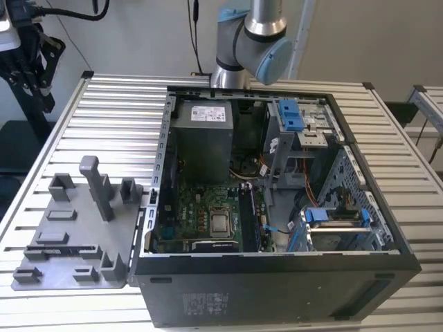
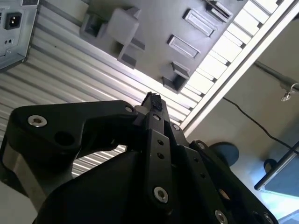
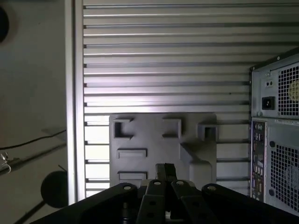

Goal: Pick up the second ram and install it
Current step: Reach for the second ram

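In both wrist views my gripper [image 2: 152, 100] [image 3: 166, 169] hangs high over the grey tray [image 3: 191, 135] [image 2: 154, 23] with upright pegs, its black fingers shut together with nothing between them. In the exterior view the tray [image 1: 76, 242] lies on the slatted table at the left of the open computer case [image 1: 277, 290]. A long dark ram stick lies in its holders. Inside the case, long narrow dark strips [image 1: 247, 220] stand beside the processor socket [image 1: 220, 223].
The arm's elbow joint [image 1: 252, 41] rises behind the case. A grey power-supply box [image 1: 201, 138] and blue drive brackets [image 1: 291, 114] fill the case's back. The case's rear panel [image 3: 280, 140] stands close to the tray. The table's edge rail [image 3: 78, 93] and a cable [image 2: 252, 121] lie beyond.
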You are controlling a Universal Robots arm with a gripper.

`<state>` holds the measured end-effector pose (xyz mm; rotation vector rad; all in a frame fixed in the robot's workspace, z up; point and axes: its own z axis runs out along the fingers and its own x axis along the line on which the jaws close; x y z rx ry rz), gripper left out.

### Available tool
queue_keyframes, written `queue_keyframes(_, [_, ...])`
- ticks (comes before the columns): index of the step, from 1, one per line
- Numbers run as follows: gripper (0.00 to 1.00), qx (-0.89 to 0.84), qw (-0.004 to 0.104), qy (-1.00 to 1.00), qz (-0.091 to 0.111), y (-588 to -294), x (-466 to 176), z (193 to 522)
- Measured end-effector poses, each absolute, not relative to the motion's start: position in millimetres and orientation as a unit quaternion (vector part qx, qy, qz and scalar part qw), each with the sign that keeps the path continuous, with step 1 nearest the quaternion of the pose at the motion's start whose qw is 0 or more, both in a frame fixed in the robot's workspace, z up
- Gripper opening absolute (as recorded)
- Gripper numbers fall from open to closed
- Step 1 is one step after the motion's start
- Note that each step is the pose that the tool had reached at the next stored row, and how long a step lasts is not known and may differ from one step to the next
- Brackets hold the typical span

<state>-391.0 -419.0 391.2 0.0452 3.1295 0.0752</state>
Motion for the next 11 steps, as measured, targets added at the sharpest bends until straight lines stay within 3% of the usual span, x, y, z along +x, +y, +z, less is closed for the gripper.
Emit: queue_keyframes(11, [0.11, 0.014, 0.005, 1.0, 0.024, -445.2, -399.9, 390.5])
